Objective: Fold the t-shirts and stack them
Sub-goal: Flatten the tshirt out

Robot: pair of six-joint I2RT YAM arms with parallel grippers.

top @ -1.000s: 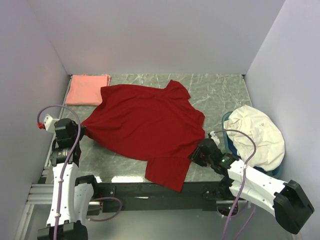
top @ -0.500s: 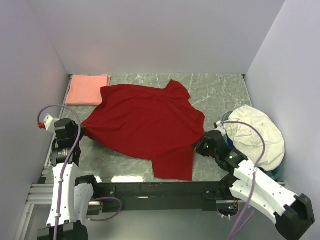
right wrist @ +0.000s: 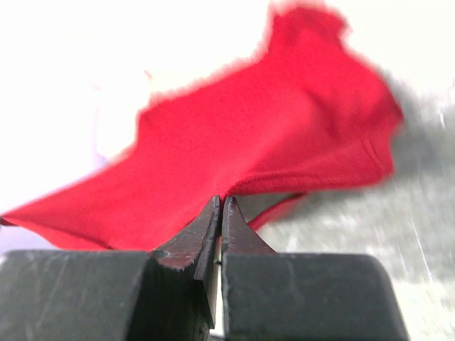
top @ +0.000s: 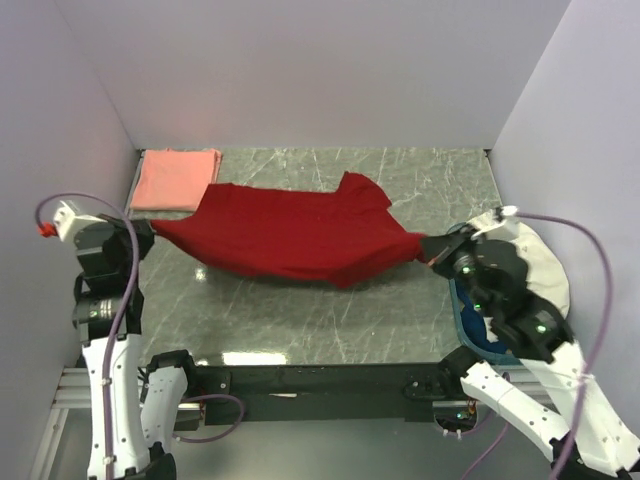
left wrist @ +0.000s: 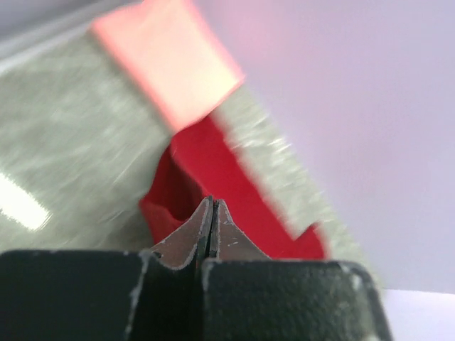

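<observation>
The deep red t-shirt hangs stretched above the table between both arms, sagging in the middle. My left gripper is shut on its left corner, seen as red cloth past the closed fingertips. My right gripper is shut on the shirt's right corner, with the red shirt spreading away from the pinched jaws. The salmon-pink t-shirt lies folded flat at the table's back left corner and shows in the left wrist view as a pink t-shirt.
A blue basket at the right edge holds a cream-white cloth, just behind my right arm. Grey walls close in the marble table on the left, back and right.
The right gripper closed on the shirt's near right edge and lifted it up and to the right. The left arm rose too, so the shirt came off the table and hangs taut.
</observation>
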